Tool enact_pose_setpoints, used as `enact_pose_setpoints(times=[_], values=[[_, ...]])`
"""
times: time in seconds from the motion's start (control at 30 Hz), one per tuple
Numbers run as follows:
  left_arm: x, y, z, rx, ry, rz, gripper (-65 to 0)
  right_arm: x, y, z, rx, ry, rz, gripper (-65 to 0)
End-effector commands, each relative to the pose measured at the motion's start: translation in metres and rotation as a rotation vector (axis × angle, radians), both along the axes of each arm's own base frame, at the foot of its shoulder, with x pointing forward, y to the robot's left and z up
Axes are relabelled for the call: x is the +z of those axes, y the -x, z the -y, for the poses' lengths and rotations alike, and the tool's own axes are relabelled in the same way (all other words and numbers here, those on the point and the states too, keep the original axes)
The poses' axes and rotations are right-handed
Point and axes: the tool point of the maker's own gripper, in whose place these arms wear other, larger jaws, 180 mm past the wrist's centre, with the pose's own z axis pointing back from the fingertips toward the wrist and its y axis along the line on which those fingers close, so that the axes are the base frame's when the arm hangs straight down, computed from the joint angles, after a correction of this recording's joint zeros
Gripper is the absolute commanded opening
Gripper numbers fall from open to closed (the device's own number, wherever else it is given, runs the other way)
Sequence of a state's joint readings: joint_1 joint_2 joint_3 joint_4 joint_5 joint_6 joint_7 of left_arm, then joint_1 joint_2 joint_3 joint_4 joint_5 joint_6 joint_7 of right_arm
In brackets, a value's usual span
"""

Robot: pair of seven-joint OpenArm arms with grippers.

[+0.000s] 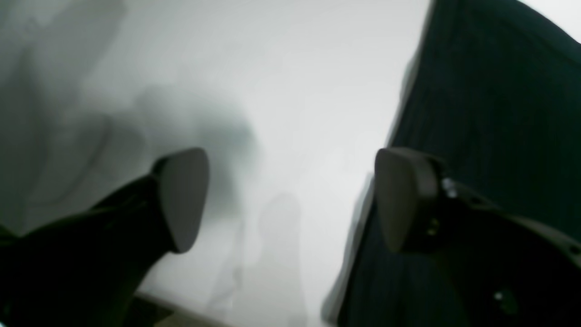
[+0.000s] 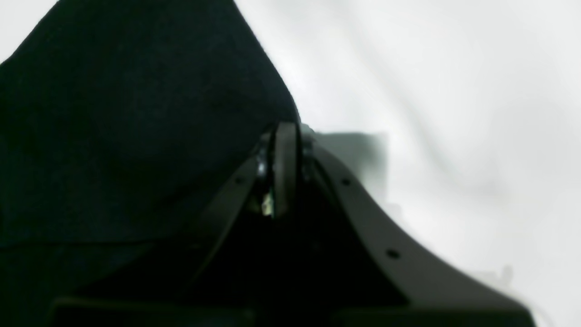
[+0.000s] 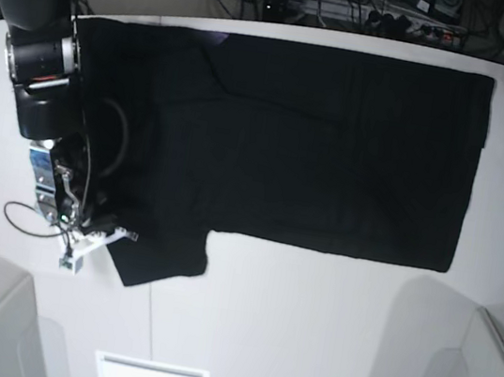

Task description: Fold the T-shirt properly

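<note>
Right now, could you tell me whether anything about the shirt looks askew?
Mostly flat, but the T-shirt has one sleeve jutting out toward the near edge, where the right hand is shut on it.

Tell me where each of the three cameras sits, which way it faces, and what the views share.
Base: high above, looking down on the white table, the spread T-shirt and the arm with the right gripper.
Left wrist: behind the left gripper, facing table and shirt edge; jaws apart, empty.
Right wrist: behind the right gripper, jaws together at the black cloth's edge; a grip on it is not clear.
Shared: all three show the black T-shirt on the white table.
</note>
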State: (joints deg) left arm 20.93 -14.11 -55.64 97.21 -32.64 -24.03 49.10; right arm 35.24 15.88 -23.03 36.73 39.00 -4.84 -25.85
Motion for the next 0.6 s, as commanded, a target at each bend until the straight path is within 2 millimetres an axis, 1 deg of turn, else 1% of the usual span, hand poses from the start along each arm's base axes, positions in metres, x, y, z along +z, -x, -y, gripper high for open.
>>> enact_pose_setpoints(times=[0.0, 0.03, 0.13, 0.23, 0.3, 0.37, 0.5, 0.57], values=[[0.021, -0.018, -0.010, -0.014, -0.032, 0.058, -7.1, 0.020, -0.016, 0.003, -0.003, -0.002, 0.049, -65.0], [0.018, -0.024, -0.011, -0.006, -0.009, 0.054, -7.1, 0.020, -0.016, 0.003, -0.003, -0.002, 0.049, -65.0], [0.025, -0.050, -0.020, -0.002, 0.012, 0.086, -7.1, 0.019, -0.016, 0.003, -0.003, -0.002, 0.048, -65.0], [0.023, -0.078, -0.016, -0.066, -0.051, 0.031, -7.1, 0.019, -0.016, 0.003, -0.003, -0.002, 0.048, -65.0], [0.018, -0.102, -0.008, -0.112, -0.096, -0.013, -7.1, 0.018, -0.015, 0.003, -0.003, -0.002, 0.046, -65.0], [0.015, -0.115, -0.009, -0.113, -0.121, -0.039, -7.1, 0.018, -0.015, 0.003, -0.003, -0.002, 0.046, -65.0], [0.010, -0.140, -0.014, -0.084, -0.081, -0.035, -7.1, 0.018, -0.015, 0.003, -0.003, -0.002, 0.046, -65.0], [0.005, -0.159, -0.010, -0.090, -0.038, -0.028, -7.1, 0.017, -0.014, 0.004, -0.005, -0.001, 0.042, -65.0]])
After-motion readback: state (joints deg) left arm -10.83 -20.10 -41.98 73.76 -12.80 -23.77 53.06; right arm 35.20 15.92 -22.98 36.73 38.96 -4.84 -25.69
